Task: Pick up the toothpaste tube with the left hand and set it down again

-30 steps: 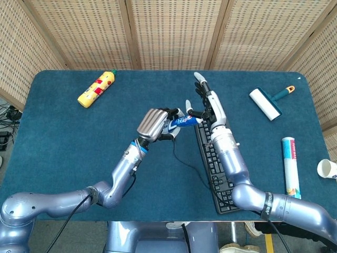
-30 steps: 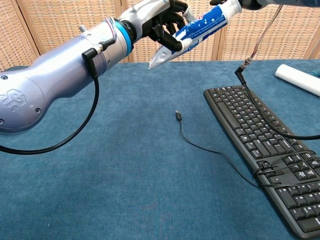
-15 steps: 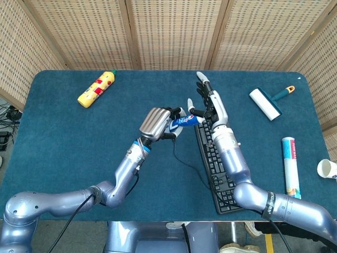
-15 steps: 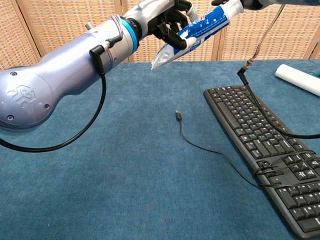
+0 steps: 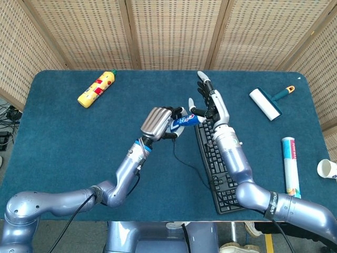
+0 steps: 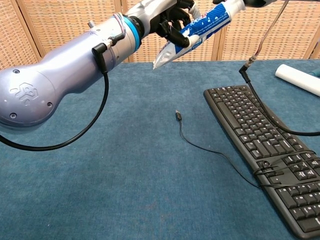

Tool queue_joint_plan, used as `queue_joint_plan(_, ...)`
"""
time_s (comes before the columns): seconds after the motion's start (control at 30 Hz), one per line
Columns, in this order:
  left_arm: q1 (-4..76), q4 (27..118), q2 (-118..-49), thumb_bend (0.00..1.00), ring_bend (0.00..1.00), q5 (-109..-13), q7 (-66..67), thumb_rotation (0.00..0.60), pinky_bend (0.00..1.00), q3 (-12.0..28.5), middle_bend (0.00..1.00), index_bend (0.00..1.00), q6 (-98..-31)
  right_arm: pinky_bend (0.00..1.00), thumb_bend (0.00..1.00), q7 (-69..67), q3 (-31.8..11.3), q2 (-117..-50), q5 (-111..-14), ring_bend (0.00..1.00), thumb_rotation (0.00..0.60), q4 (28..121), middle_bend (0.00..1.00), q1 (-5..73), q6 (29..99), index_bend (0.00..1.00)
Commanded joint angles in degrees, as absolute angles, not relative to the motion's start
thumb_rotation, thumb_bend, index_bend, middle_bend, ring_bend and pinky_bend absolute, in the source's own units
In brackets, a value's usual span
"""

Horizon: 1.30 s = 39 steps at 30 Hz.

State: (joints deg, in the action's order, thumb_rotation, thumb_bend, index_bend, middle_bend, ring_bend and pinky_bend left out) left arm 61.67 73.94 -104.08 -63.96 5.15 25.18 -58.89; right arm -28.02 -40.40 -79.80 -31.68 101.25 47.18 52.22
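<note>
The toothpaste tube is white and blue. My left hand grips it around its middle and holds it in the air above the table. In the chest view the toothpaste tube slants up to the right, flat tail low, and the left hand wraps it near the top edge. My right hand hovers over the top of the keyboard with its fingers stretched out and apart, holding nothing. Its thumb lies close to the tube's cap end; I cannot tell whether they touch.
A black keyboard lies right of centre, with its loose cable trailing over the blue cloth. A yellow bottle sits far left. A lint roller, a white roll and a paper cup sit at the right.
The left hand has barely moved the tube. The right hand has drifted a little further away and stays spread.
</note>
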Motion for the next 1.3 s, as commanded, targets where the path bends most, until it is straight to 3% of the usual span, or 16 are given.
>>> queue_joint_plan(0.03,61.10,73.73,-103.37,0.57,0.49,-64.25,5.29,0.600,0.52,24.56,0.62,0.65,-58.92,0.00,0.66,-27.55,-40.54,-78.90,-32.40,0.00,0.600,100.87,0.00,46.68,52.39,0.03)
queue_joint_plan(0.2,58.87,72.96,-100.95,0.57,0.49,-65.00,4.61,0.600,0.52,22.59,0.62,0.65,-58.89,0.00,0.63,-26.91,-40.77,-75.89,-34.04,0.00,0.600,99.94,0.00,44.77,52.47,0.03)
queue_joint_plan(0.3,57.10,72.65,-98.71,0.57,0.49,-67.17,3.52,0.600,0.52,20.25,0.62,0.65,-58.87,0.00,0.55,-26.02,-39.50,-73.38,-36.51,0.00,0.600,99.38,0.00,42.72,51.91,0.02)
queue_joint_plan(0.47,53.75,71.23,-94.84,0.55,0.49,-73.13,1.21,0.600,0.52,14.52,0.62,0.64,-59.63,0.00,0.06,-21.19,-33.79,-69.17,-44.76,0.00,0.600,96.56,0.00,39.29,51.26,0.00)
queue_joint_plan(0.53,52.10,69.96,-93.07,0.55,0.49,-76.76,-0.17,0.600,0.52,11.03,0.62,0.63,-60.18,0.00,0.00,-15.32,-29.24,-67.46,-50.02,0.00,0.600,93.72,0.00,38.38,52.06,0.00)
queue_joint_plan(0.67,50.08,67.53,-91.98,0.55,0.49,-81.09,-3.07,0.600,0.52,7.04,0.62,0.63,-61.27,0.00,0.00,-9.37,-22.71,-67.05,-58.56,0.00,0.600,90.35,0.00,35.95,55.46,0.00)
queue_joint_plan(0.77,48.05,63.76,-92.57,0.55,0.49,-85.52,-3.99,0.600,0.52,2.12,0.62,0.62,-62.19,0.00,0.00,-2.80,-14.81,-67.13,-68.78,0.00,0.600,85.66,0.00,31.92,61.35,0.00)
queue_joint_plan(1.1,45.84,53.93,-98.40,0.50,0.49,-87.87,-8.66,0.600,0.50,-0.89,0.58,0.56,-61.02,0.00,0.00,-5.22,-8.94,-68.90,-77.69,0.00,0.600,81.18,0.00,25.58,70.22,0.00)
queue_joint_plan(1.2,45.71,52.76,-99.02,0.31,0.39,-87.53,-10.22,0.600,0.45,-1.40,0.44,0.37,-58.52,0.00,0.00,-5.85,-8.36,-69.22,-78.81,0.00,0.600,80.56,0.00,24.34,72.00,0.00)
queue_joint_plan(1.27,45.53,52.90,-98.82,0.13,0.28,-87.24,-11.11,0.600,0.39,-1.42,0.27,0.19,-57.59,0.00,0.00,-6.33,-8.26,-69.30,-79.07,0.00,0.600,80.31,0.00,23.64,72.87,0.00)
queue_joint_plan(1.3,45.43,52.90,-98.80,0.09,0.25,-87.23,-11.19,0.600,0.37,-1.37,0.22,0.15,-57.66,0.00,0.00,-6.47,-8.24,-69.32,-79.14,0.00,0.600,80.27,0.00,23.49,73.05,0.00)
